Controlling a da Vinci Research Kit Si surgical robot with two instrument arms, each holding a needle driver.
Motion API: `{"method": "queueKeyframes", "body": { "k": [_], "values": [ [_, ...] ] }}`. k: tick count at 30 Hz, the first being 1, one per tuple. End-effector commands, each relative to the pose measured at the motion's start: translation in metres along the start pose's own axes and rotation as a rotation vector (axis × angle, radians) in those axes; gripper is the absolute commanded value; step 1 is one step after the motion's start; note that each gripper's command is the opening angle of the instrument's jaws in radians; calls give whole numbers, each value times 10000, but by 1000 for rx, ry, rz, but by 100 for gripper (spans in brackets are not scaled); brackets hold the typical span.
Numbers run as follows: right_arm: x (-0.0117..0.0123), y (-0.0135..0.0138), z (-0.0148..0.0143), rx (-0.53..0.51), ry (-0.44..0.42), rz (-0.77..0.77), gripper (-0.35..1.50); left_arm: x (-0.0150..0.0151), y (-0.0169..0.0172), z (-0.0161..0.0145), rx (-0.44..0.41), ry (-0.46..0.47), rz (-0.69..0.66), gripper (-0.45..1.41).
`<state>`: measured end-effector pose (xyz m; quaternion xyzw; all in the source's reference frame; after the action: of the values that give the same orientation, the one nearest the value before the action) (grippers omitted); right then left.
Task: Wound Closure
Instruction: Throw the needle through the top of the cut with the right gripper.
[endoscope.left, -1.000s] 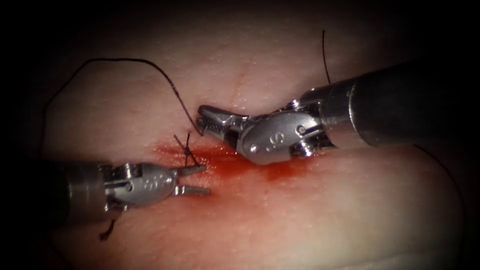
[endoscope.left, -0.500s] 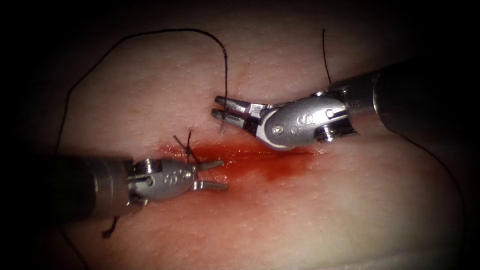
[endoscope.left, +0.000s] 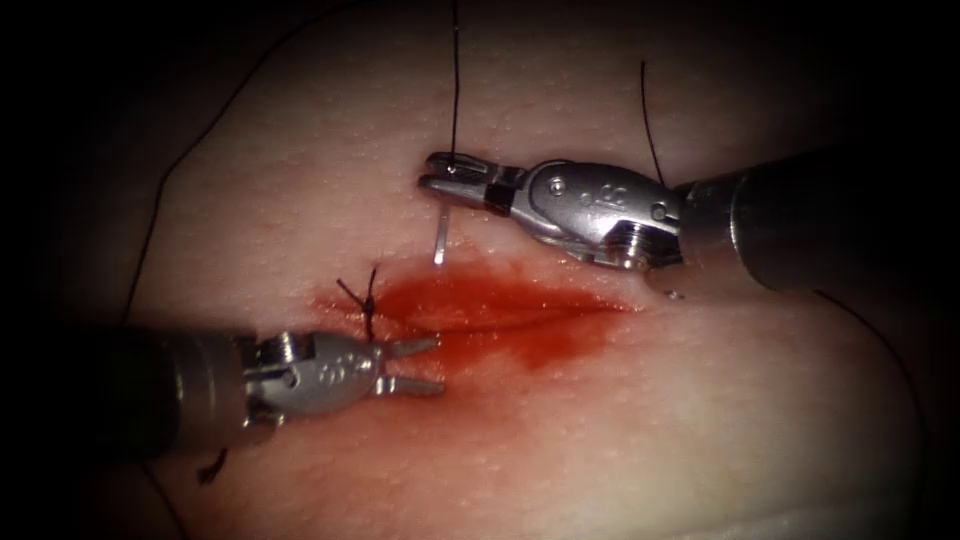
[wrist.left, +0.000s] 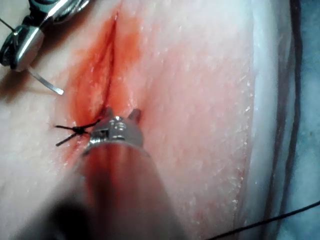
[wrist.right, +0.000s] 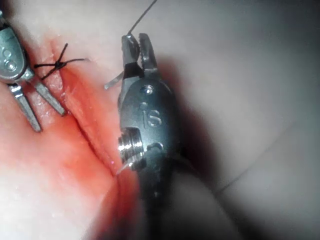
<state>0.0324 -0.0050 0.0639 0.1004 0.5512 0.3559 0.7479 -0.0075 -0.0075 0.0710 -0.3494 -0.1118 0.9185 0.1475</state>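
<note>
My right tool (endoscope.left: 425, 172) hovers over the tissue (endoscope.left: 300, 190) just behind the cut (endoscope.left: 520, 312), jaws shut on the curved needle (endoscope.left: 440, 235) near its thread end. The needle has its tip in the tissue, pointing down toward the cut's left part. Black thread (endoscope.left: 454, 90) runs straight up from the jaws. My left tool (endoscope.left: 438, 365) rests at the cut's left end, jaws open and holding nothing. A tied knot (endoscope.left: 368, 300) sits just beyond it. The right wrist view shows the right tool (wrist.right: 137, 39), needle (wrist.right: 114, 81) and knot (wrist.right: 59, 63); the left wrist view shows the left tool (wrist.left: 121, 112).
Red fluid (endoscope.left: 540, 335) covers the cut and the tissue around it. A long loop of thread (endoscope.left: 150, 230) trails over the left side of the tissue. A second strand (endoscope.left: 650, 120) rises behind the right tool's wrist. A short cut end (endoscope.left: 212, 466) lies below the left shaft.
My right tool has lifted up and back from the cut with the needle, drawing the thread loop upward. The left tool has stayed beside the knot, jaws open.
</note>
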Motion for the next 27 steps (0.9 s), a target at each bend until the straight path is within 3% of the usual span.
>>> {"method": "queueKeyframes", "body": {
  "k": [1, 9, 10, 15, 23, 27],
  "values": [
    [-2, -1, 12, 14, -7, 44, -35, -1, -1, 7, -5, 4, -6, 12],
    [-7, -8, 23, 67, -74, 331, -35, -12, -7, 5, 2, -1, -10, 12],
    [-11, -13, 26, 67, -110, 448, -35, -14, -8, 4, 3, -2, -15, 12],
    [-19, -19, 29, 99, -126, 589, -35, -17, -10, 3, 3, -6, -19, 12],
    [-19, -28, 26, 87, -137, 693, -35, -18, -12, 0, 4, -8, -18, 12],
    [-19, -30, 25, 11, -144, 885, -35, -20, -13, -3, 7, -10, -18, 12]
  ]
}}
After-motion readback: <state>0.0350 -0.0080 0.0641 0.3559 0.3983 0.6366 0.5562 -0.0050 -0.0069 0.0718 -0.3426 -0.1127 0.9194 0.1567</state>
